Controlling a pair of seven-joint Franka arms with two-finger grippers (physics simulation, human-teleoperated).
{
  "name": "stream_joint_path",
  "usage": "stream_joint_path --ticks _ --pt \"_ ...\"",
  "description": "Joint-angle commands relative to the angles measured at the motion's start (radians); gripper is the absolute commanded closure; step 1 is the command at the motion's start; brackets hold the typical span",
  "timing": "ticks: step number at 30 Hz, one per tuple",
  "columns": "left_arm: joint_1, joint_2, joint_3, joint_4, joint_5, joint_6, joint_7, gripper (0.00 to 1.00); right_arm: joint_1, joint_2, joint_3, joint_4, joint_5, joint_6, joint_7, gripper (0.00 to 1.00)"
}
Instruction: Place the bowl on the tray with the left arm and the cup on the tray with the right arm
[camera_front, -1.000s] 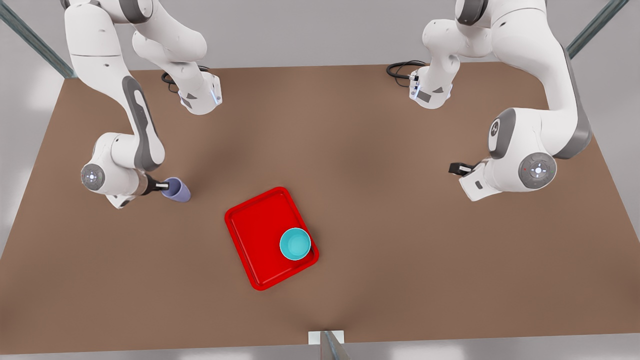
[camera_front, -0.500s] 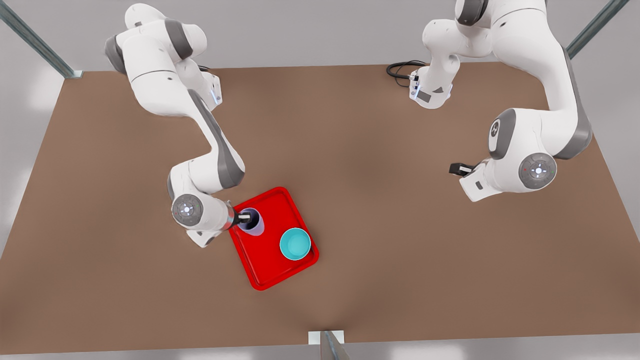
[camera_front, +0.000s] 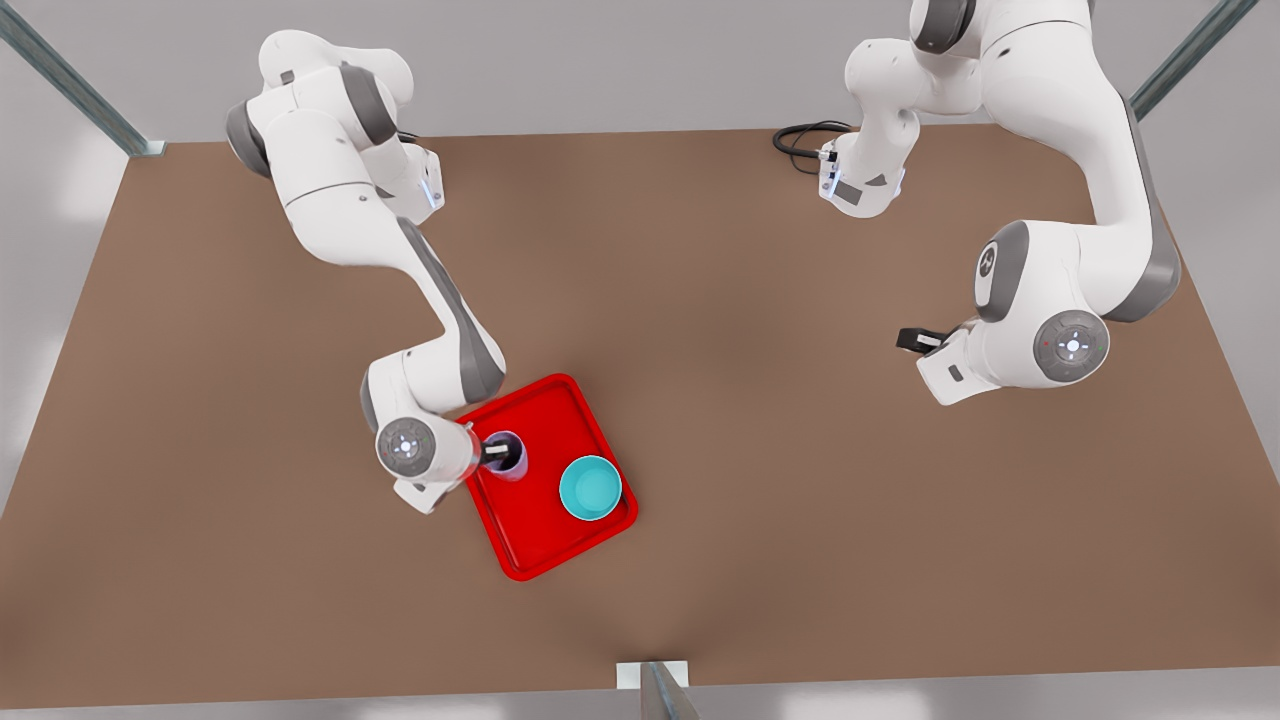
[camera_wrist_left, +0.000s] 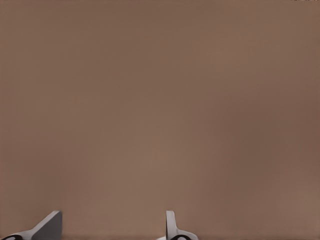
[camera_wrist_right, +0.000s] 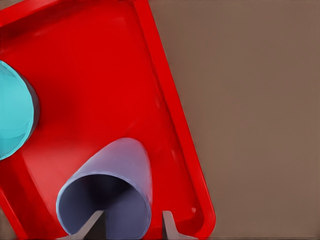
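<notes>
The red tray lies on the brown table near the front middle. In it sits the teal bowl, toward the front view's right. The lavender cup is upright over the tray's other side, with my right gripper partly open around its wall. The right wrist view shows one finger inside the cup and one outside, the right gripper above the tray and the bowl beside it. I cannot tell whether the cup touches the tray floor. My left gripper waits open at the front view's right, over bare table.
Black cables lie at the table's back edge. A metal post stands at the front edge middle. Slanted frame struts rise at the back corners. Bare table surrounds the tray.
My right arm carried the cup from the table at the front view's left onto the tray, then shifted it slightly toward the front. The left arm barely moved.
</notes>
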Motion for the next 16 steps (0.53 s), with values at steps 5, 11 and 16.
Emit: stream_joint_path --ticks 5,11,16 --pt "0.0 0.0 0.0 0.0 0.0 0.0 0.0 0.0 0.0 -0.018 0.002 0.002 0.008 0.008 -0.011 0.0" --pt "0.0 0.044 0.002 0.103 0.008 0.012 -0.011 0.0 -0.244 -0.496 -0.056 -0.082 -0.087 -0.357 -0.045 0.0" --pt "0.0 0.051 0.002 0.103 0.009 0.014 -0.008 0.0 -0.231 -0.45 -0.121 -0.001 0.019 -0.46 -0.137 0.0"
